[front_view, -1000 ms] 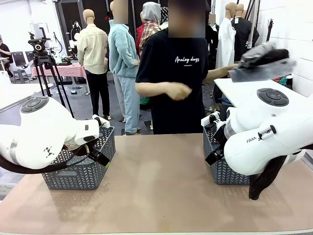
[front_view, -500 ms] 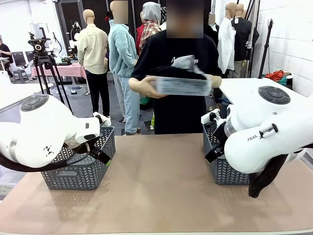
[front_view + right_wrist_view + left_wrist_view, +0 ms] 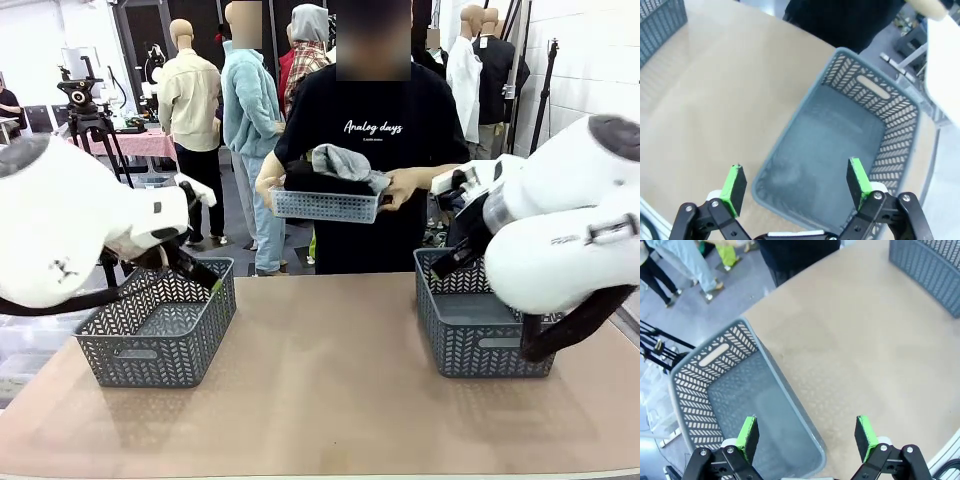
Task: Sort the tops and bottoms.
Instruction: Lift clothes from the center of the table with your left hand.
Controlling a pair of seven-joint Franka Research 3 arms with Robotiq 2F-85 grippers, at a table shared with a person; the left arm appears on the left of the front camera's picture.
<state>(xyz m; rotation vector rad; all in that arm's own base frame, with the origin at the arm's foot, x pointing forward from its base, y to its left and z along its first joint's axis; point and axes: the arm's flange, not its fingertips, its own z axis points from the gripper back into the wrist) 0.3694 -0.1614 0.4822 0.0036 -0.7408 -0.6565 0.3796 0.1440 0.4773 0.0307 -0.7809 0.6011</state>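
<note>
Across the table, a person holds a small grey basket (image 3: 326,205) in both hands. A grey garment (image 3: 340,160) and a black garment (image 3: 310,181) are piled in it. My left gripper (image 3: 807,437) hangs open and empty above the inner rim of the empty left basket (image 3: 695,405), also seen in the front view as the left basket (image 3: 158,352). My right gripper (image 3: 795,187) stands open and empty over the inner edge of the empty right basket (image 3: 895,145), the right basket (image 3: 478,345) of the front view.
The tan table (image 3: 320,380) lies bare between the two baskets. Each wrist view catches the other basket at a corner: the right basket (image 3: 935,265) and the left basket (image 3: 660,20). A white table (image 3: 945,60) stands beyond the right basket.
The person swung the garment basket in from the right and now holds it lower, in front of the chest. Both arms have risen, uncovering the two table baskets.
</note>
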